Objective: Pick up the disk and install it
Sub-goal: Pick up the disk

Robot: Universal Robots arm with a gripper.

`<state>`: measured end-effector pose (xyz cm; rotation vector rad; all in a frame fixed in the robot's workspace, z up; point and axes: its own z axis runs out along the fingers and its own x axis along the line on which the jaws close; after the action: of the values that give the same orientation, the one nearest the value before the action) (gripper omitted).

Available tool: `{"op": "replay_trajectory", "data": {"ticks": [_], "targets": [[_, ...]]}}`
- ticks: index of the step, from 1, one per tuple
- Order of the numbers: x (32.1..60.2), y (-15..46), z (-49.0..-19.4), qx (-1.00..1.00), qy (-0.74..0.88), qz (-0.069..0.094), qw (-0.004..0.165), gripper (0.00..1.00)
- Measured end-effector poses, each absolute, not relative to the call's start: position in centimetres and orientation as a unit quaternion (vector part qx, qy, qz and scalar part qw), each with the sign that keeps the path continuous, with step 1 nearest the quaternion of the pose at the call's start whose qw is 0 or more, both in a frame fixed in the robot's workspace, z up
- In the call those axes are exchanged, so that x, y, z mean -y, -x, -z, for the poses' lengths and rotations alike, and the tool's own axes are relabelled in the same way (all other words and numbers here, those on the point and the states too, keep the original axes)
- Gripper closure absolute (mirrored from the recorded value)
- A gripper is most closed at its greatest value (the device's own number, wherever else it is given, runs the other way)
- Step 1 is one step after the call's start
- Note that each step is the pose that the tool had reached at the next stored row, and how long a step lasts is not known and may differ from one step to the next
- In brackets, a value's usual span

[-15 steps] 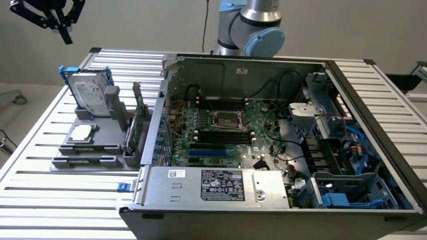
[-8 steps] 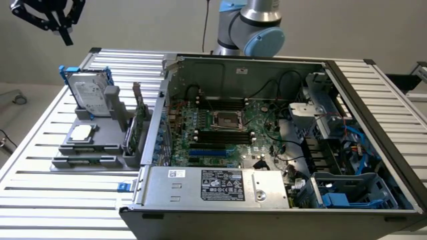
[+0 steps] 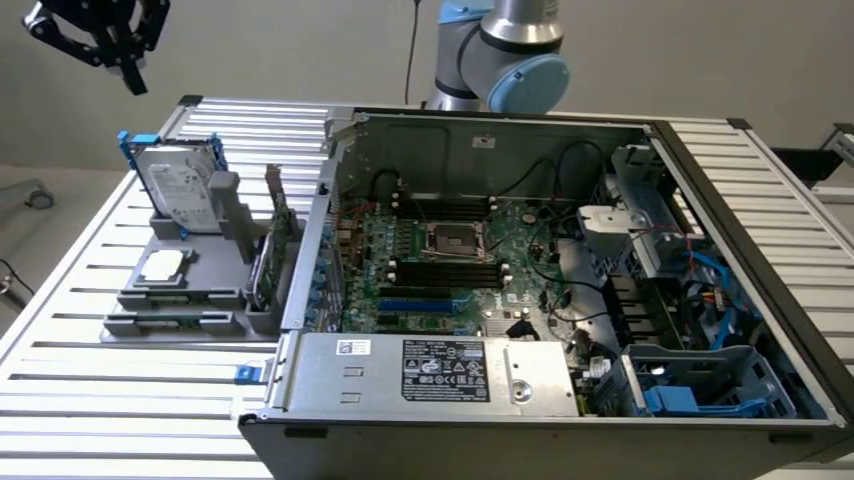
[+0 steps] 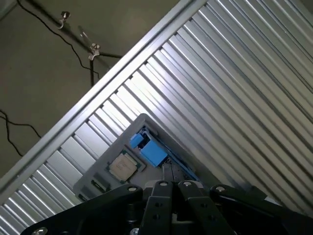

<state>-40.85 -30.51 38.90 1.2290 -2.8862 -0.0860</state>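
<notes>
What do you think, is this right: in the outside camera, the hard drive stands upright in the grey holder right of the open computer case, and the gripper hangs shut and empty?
Wrong side. The exterior view shows the hard drive upright in the grey holder on that view's left of the open computer case. The gripper does hang shut and empty.
</notes>
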Motion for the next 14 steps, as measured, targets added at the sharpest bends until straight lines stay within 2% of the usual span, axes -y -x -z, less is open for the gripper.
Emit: {"op": "replay_trajectory", "data": {"ticks": [14], "targets": [[30.51, 40.84, -37.92, 0.862, -0.505, 0.027, 0.005, 0.89]]}}
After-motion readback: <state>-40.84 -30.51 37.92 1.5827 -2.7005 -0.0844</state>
